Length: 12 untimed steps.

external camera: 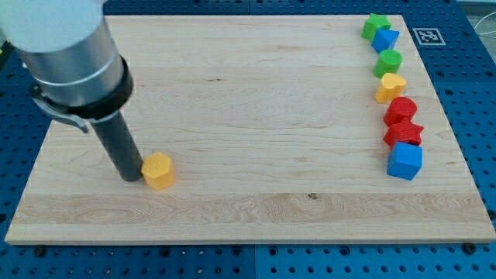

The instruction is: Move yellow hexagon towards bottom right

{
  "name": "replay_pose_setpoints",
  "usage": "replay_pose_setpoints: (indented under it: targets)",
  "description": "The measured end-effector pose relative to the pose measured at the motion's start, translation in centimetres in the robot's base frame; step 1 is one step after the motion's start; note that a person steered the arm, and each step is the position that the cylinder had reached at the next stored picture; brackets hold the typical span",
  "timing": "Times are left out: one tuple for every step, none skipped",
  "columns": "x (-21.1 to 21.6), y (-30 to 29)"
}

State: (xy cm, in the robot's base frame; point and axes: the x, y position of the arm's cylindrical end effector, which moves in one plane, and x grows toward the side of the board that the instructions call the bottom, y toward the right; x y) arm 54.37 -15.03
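The yellow hexagon (158,170) lies on the wooden board (248,209) at the lower left. My tip (132,177) rests on the board just left of the hexagon, touching or nearly touching its left side. The rod rises from there toward the view's top left, under the thick grey arm.
A column of blocks runs down the board's right edge: a green star (376,25), a blue block (385,39), a green cylinder (388,63), a yellow heart (390,87), a red block (401,111), a red star (404,133) and a blue cube (404,161).
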Motion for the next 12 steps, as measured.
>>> replay_pose_setpoints:
  targets:
    - [0.7,3.1]
    - [0.7,6.8]
    - [0.7,10.4]
    - [0.8,13.8]
    - [1.3,17.1]
    - [1.1,19.6]
    - [0.9,20.1]
    - [0.9,21.2]
    - [0.7,23.0]
    - [0.2,23.9]
    - [0.2,25.6]
    - [-1.4,26.8]
